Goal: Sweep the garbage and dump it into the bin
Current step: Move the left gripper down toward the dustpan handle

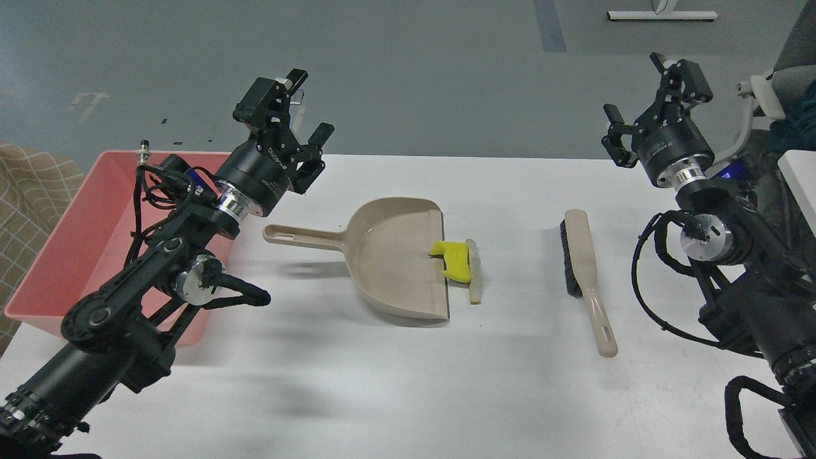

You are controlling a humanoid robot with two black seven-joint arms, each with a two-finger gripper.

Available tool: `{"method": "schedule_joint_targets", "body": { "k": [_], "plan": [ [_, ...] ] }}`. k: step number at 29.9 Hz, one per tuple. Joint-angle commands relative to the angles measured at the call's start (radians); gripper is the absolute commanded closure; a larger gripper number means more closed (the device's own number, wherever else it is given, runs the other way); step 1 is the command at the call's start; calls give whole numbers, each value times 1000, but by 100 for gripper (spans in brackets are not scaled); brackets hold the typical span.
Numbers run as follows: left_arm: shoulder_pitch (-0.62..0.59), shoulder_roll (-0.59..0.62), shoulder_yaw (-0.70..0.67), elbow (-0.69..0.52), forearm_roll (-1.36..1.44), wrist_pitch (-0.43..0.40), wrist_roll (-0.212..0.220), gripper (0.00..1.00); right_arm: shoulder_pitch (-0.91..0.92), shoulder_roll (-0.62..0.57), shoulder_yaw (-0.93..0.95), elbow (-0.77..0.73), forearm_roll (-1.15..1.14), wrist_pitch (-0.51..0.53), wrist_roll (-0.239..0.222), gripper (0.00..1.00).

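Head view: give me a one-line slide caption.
Both open grippers, left and right, raised above dustpan, brush, garbage and pink bin.

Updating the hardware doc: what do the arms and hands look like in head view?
Both arms are black with silver joint rings and loose black cable loops. Left hand and right hand are black two-finger linkage types on cylindrical wrists bearing small white lettering, with black fingertip pieces.

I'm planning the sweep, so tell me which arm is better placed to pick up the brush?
Right. The brush lies on the table's right side, nearer the open right gripper; the left gripper is up beside the pink bin.
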Motion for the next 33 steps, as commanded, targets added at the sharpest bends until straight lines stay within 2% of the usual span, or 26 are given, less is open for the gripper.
{"method": "schedule_joint_targets", "body": {
  "k": [1, 5, 7, 11, 16, 22, 27, 29, 33],
  "plan": [
    [63, 77, 14, -115, 109, 36, 10, 2, -3, 0, -2, -1, 0, 0, 0, 0],
    [130, 111, 15, -198, 189, 78, 33, 2, -6, 1, 0, -1, 0, 0, 0, 0],
    [190, 152, 15, -265, 208, 84, 62, 2, -7, 14, 0, -1, 0, 0, 0, 0],
    [273, 172, 15, -310, 264, 84, 65, 2, -7, 15, 0, 1, 0, 0, 0, 0],
    [367, 160, 15, -307, 483, 85, 77, 2, -7, 15, 0, 1, 0, 0, 0, 0],
    [388, 142, 52, -291, 611, 90, 117, 2, -7, 15, 1, 1, 0, 0, 0, 0],
    [367, 83, 71, -204, 625, 177, 139, 2, -18, 15, 3, 1, 0, 0, 0, 0],
    [358, 73, 71, -181, 625, 185, 140, 2, -20, 14, 3, 2, 0, 0, 0, 0],
    [341, 48, 72, -118, 624, 222, 174, 2, -18, 11, 4, 2, 0, 0, 0, 0]
  ]
}}
